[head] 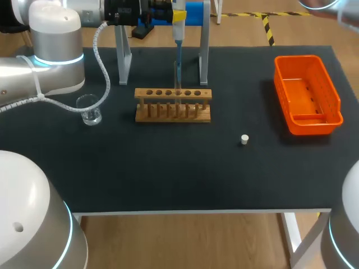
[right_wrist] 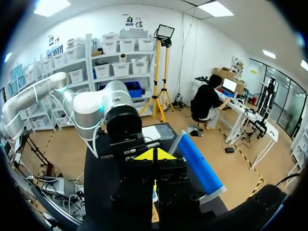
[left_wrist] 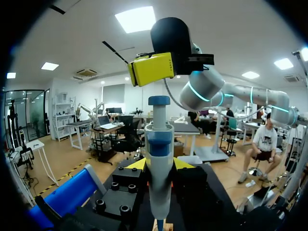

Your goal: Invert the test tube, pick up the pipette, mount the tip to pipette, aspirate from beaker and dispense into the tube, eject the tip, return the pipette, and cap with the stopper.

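Note:
My left gripper [left_wrist: 159,166] is shut on the white and blue pipette [head: 178,22], holding it upright above the wooden rack [head: 173,105]. The pipette's blue tip [head: 178,59] reaches down into the test tube [head: 177,78] standing in a middle hole of the rack. In the left wrist view the pipette [left_wrist: 159,159] stands between my yellow fingertips [left_wrist: 137,164]. My right gripper [left_wrist: 151,69] hovers shut just above the blue plunger [left_wrist: 159,100]. Its own view shows its tips [right_wrist: 154,156] pressed together with nothing between them. The glass beaker [head: 90,109] stands left of the rack. The small white stopper [head: 244,139] lies to the rack's right.
A metal pipette stand [head: 123,56] rises behind the rack, its legs on either side of the pipette. An orange bin [head: 305,95] sits at the table's right edge. The black tabletop [head: 168,174] stretches in front of the rack.

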You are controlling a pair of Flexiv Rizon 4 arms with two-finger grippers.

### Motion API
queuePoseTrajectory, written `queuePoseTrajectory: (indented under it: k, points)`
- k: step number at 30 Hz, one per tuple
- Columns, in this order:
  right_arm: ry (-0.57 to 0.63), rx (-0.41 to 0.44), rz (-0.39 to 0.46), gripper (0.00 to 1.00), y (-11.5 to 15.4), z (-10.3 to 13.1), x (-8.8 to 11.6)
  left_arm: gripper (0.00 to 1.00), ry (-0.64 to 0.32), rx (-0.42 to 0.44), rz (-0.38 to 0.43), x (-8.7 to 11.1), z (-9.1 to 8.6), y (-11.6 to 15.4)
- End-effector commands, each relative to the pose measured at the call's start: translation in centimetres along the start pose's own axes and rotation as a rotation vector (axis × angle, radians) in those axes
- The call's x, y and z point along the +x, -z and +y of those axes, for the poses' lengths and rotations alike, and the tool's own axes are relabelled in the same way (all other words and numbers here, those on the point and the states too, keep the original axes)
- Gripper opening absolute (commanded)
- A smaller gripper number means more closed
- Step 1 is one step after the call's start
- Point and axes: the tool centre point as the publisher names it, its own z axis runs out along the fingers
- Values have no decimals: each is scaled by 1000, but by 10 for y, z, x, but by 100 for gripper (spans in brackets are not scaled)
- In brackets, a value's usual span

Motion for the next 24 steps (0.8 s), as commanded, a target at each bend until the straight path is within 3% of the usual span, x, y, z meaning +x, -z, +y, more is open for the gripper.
queuePoseTrajectory:
  k: [1, 24]
  points:
    - [5, 8, 20, 0, 0, 0, 0, 0, 0, 0, 2, -1, 0, 0]
    - [-5, 23, 52, 0, 5, -12, 12, 0, 0, 0, 2, -1, 0, 0]
